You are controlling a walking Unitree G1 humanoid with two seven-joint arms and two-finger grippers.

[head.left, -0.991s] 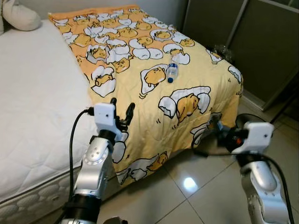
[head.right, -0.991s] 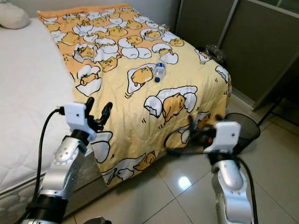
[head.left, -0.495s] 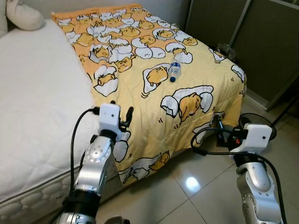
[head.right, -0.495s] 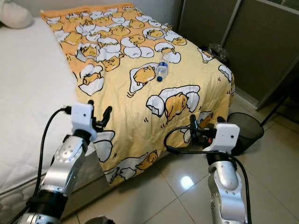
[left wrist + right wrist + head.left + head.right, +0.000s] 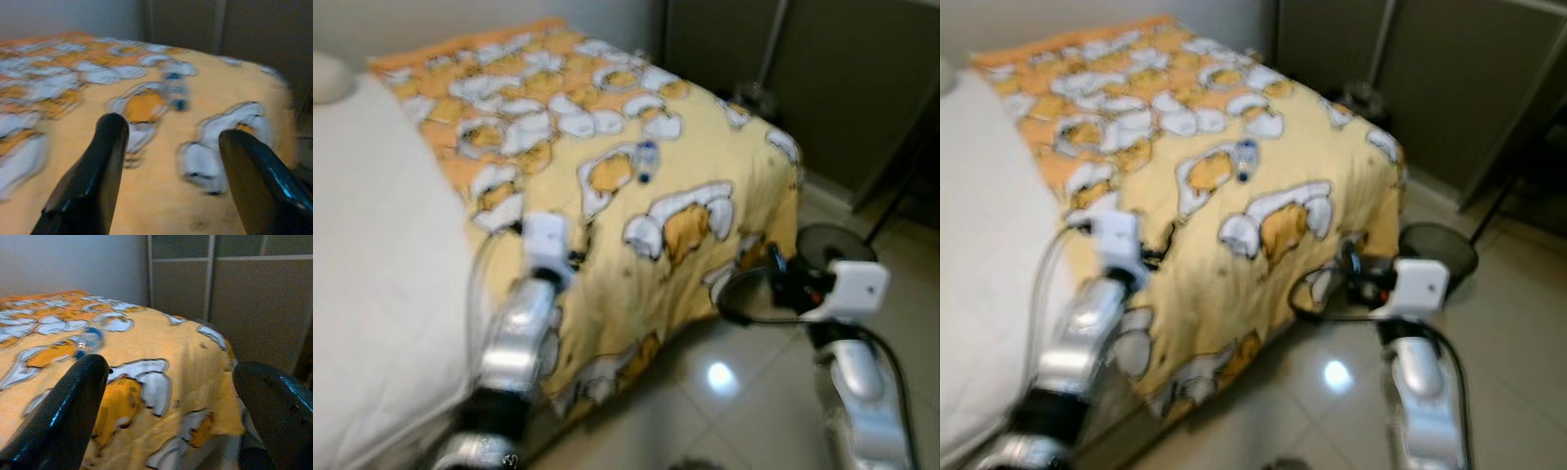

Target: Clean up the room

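A small clear plastic bottle [image 5: 646,160] with a blue cap lies on the yellow cartoon-print blanket [image 5: 607,127] near the middle of the bed. It also appears blurred in the left wrist view, bottle [image 5: 177,90], and in the right wrist view, bottle [image 5: 87,341]. My left gripper [image 5: 576,250] hovers open at the blanket's near side, well short of the bottle. Beside the bed's foot corner, over the floor, my right gripper [image 5: 766,279] is open and empty.
A white mattress [image 5: 372,255] lies to the left of the blanket. A black mesh bin [image 5: 1440,250] stands on the tiled floor [image 5: 724,411] past the bed's foot corner. Dark sliding wardrobe doors [image 5: 862,78] close off the right side. The head views are blurred.
The whole picture has shifted and blurred, so the camera has moved. The bottle sits slightly nearer the frame's middle. Both grippers keep about the same pose and stay open.
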